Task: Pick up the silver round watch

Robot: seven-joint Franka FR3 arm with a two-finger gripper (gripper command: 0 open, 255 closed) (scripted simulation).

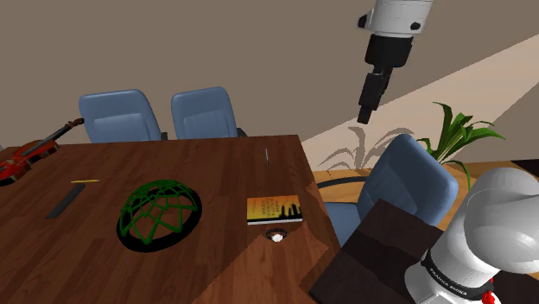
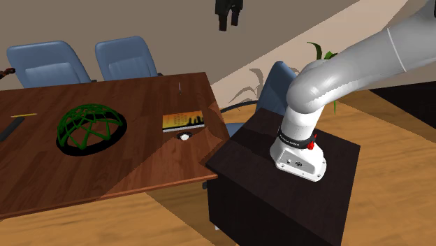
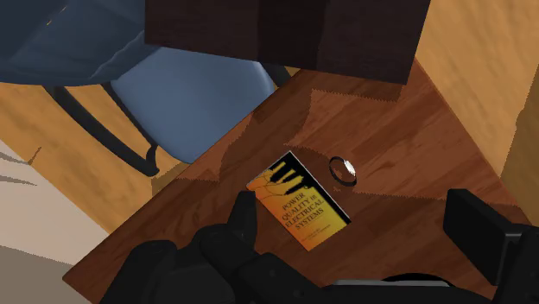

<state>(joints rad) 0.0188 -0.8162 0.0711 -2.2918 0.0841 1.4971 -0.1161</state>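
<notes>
the silver round watch (image 1: 276,235) lies flat on the dark wooden table (image 1: 216,164), close to the edge that faces the stand (image 1: 380,259). in the shoulder view it is found just at 6 o'clock of a yellow-and-black book (image 1: 274,209), near it but apart. in the wrist view the watch (image 3: 344,170) is seen as a small ring beside a corner of the book (image 3: 300,201), ahead of the gap between the 2 fingers. a green wire dome (image 1: 160,210) is set at 9 o'clock of the book in the shoulder view, well apart from the watch.

the gripper (image 1: 368,110) is held high above the table, at about 1 o'clock of the watch in the shoulder view. nothing is grasped: the fingers (image 3: 244,216) are spread wide, with the book, the watch and table seen between them.

the step in hand is judged to be the approach. no descent to the watch has been made yet, so the task is barely begun. the next move calls for the hand to be brought over the watch and lowered straight down, with the jaws apart and set across the round case. care is called for because the watch is low and flat, so the fingertips must be taken almost to the wood. the book also lies so near that 1 finger could be landed on it.
</notes>
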